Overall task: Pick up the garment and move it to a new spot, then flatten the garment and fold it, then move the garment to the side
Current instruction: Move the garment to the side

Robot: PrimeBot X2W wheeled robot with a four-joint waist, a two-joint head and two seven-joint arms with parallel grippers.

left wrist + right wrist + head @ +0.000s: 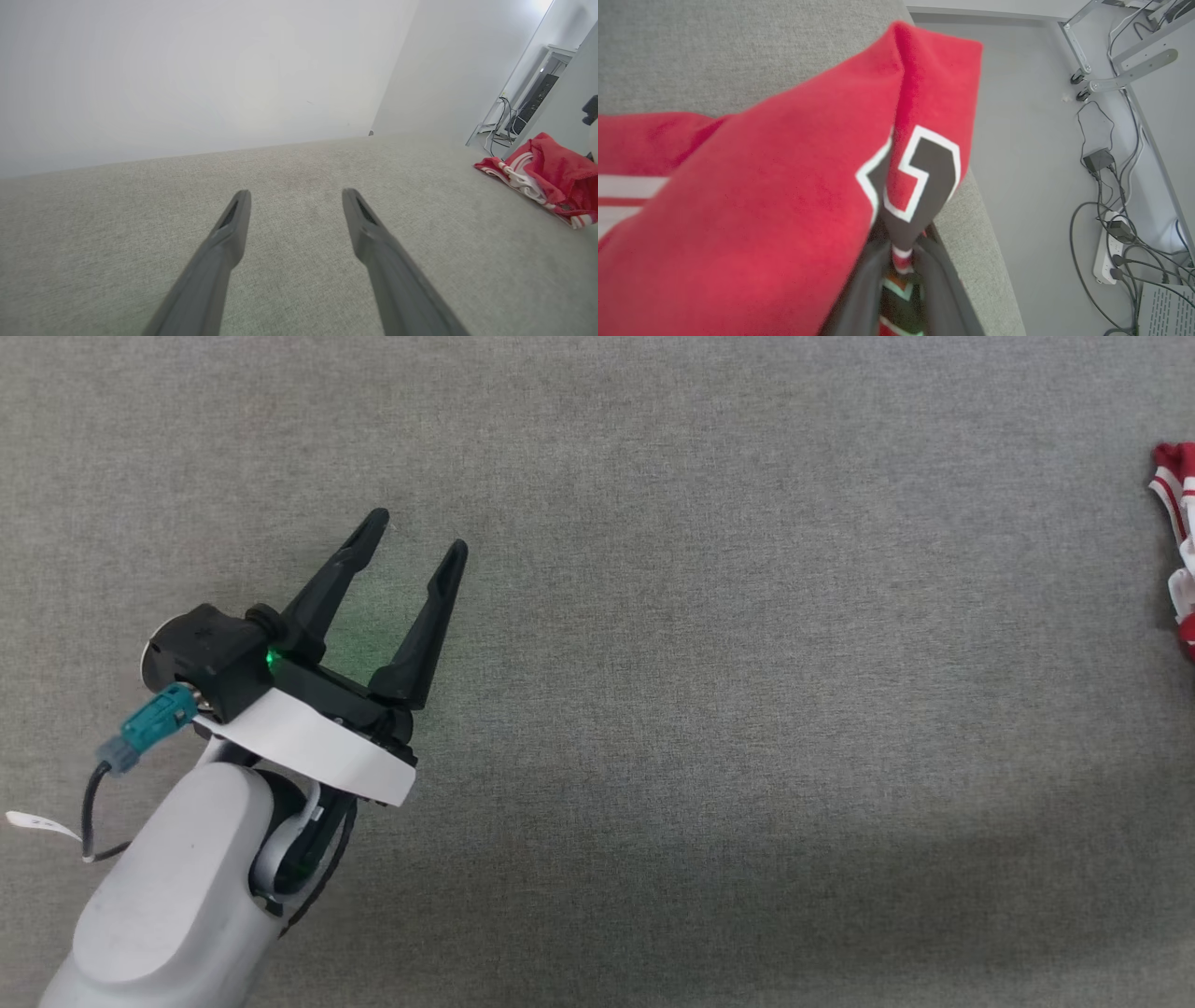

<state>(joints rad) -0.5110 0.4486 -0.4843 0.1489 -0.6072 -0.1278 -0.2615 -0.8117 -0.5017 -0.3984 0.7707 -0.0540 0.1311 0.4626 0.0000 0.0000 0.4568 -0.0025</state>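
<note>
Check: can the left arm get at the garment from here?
Probably only with a long reach: nothing lies on the grey surface between, but the garment sits far right of the left gripper, pinched by the right gripper.

Fuzzy cloth garment (784, 210) on matt, coarse-woven grey surface (747, 709).

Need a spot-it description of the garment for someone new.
Start at the grey fabric worktop, then go to its far right edge. The garment sits bunched there, pinched by the right gripper. It is the one red thing: white stripes, black white-outlined lettering.
</note>
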